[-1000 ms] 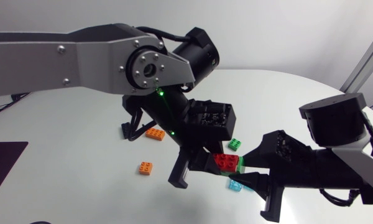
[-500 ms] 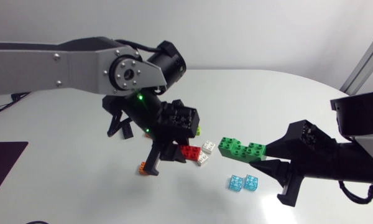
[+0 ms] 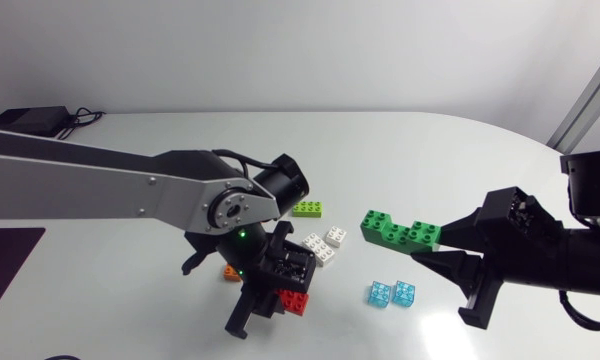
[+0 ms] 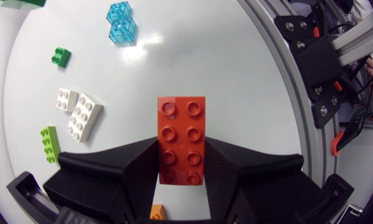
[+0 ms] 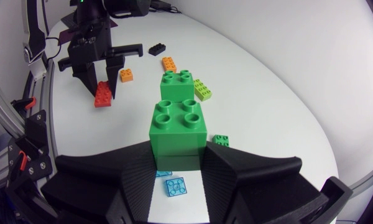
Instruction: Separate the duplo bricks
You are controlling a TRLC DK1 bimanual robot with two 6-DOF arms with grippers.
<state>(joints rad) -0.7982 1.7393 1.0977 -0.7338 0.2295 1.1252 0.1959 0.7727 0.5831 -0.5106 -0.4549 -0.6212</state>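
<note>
Separation was achieved within the last second: the red brick (image 3: 292,301) and the green piece (image 3: 398,231), which had been held joined between the two grippers over the middle of the table (image 3: 460,150), were pulled apart and carried away from each other. The red brick was brought down and to the left by the left gripper (image 3: 268,306). It was now seen held in the air, a little above the table, just beside the orange brick (image 3: 229,270) and near the white bricks (image 3: 321,245). The jaws of the left gripper were clamped on the two long sides of the red brick, as the left wrist view showed. The green piece was drawn to the right by the right gripper (image 3: 450,262), whose jaws were closed on its rear end, and it was held in the air near the blue bricks (image 3: 391,293). A stepped form was noticed on the green piece, so it was judged that three green bricks were probably joined in it. The task was therefore judged as partly done: the red brick had only to be released, and two more pulls were expected for the green piece.
</note>
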